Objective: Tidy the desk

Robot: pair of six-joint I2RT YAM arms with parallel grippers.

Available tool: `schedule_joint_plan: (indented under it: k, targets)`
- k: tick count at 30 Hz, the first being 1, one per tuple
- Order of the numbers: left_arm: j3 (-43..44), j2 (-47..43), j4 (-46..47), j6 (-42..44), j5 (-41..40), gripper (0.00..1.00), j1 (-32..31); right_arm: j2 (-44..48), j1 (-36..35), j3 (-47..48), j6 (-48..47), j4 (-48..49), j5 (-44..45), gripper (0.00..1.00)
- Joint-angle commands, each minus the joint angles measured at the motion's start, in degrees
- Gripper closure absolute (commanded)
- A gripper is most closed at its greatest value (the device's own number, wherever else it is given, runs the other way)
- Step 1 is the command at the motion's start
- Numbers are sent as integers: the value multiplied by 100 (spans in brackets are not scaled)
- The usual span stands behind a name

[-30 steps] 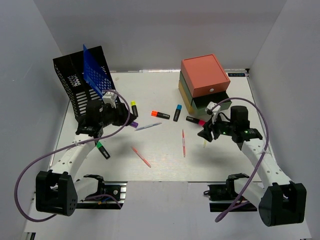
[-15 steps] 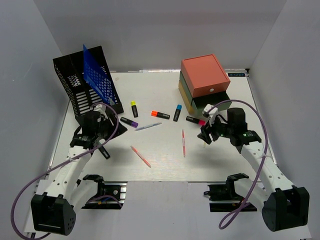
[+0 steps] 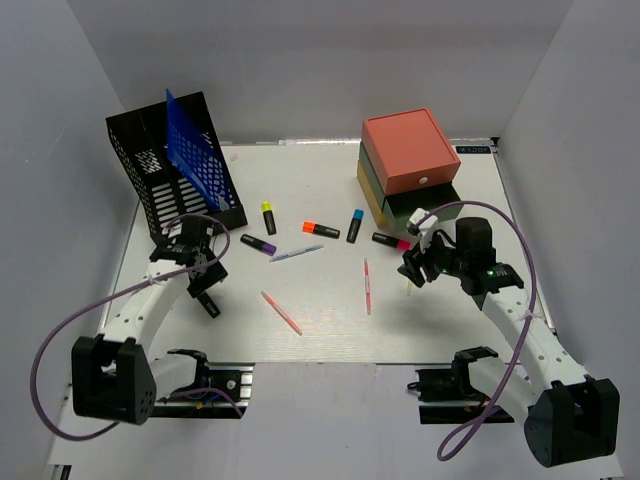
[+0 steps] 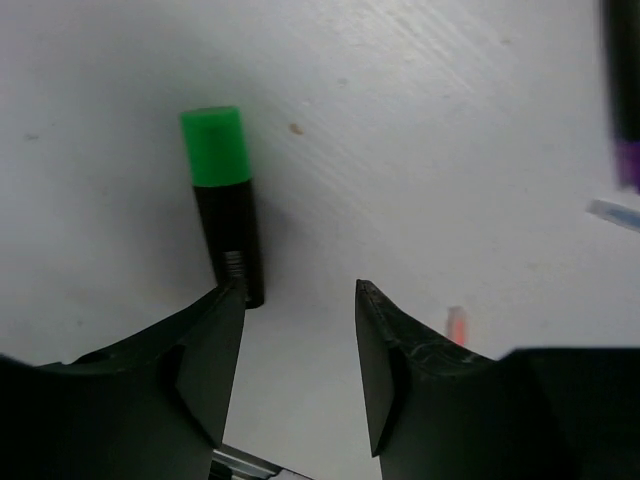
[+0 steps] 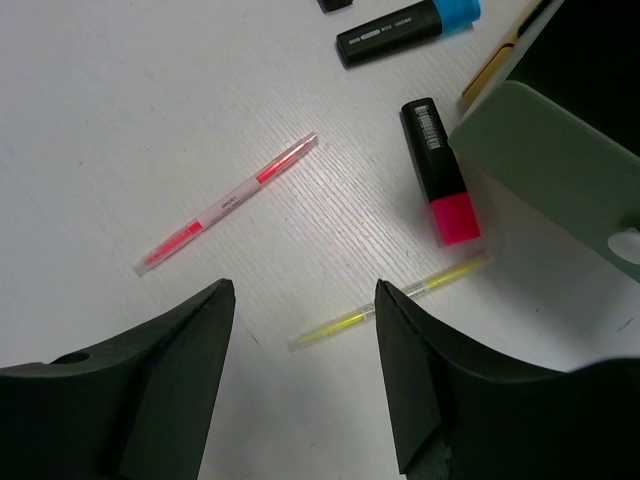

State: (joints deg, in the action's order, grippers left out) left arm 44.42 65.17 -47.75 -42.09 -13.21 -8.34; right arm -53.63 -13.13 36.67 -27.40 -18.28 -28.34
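Left gripper (image 4: 300,297) hovers low over the desk (image 3: 320,185), left side, fingers apart beside the green-capped marker (image 4: 222,190). Right gripper (image 5: 305,292), fingers apart, hangs over the desk's right side above the yellow pen (image 5: 390,300).

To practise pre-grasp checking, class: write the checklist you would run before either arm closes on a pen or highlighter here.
1. Left fingers open: ok.
2. Green highlighter centred between them: not ok, it lies off toward one finger.
3. Right fingers open: ok.
4. Yellow pen in line with their gap: ok, one end only.
5. Yellow pen clear of the pink highlighter: ok, narrowly apart.
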Motion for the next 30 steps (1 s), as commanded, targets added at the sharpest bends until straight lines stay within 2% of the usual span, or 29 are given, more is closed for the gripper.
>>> schedule_joint_plan:
  k: [1,9,24,27,30]
  targets:
    - [-30,154,-359,-98,-709,41,16,124,12,-19,33,211,65,36]
    - [22,829,-375,-45,-850,37,16,159,38,-28,6,246,30,31]
    - [-206,1876,142,148,-419,37,16,203,258,-1,50,123,-190,30]
    - [-250,2131,274,192,-235,39,16,195,310,16,42,71,-286,29]
    - [-285,2255,354,192,-41,46,16,203,416,16,33,53,-330,29]
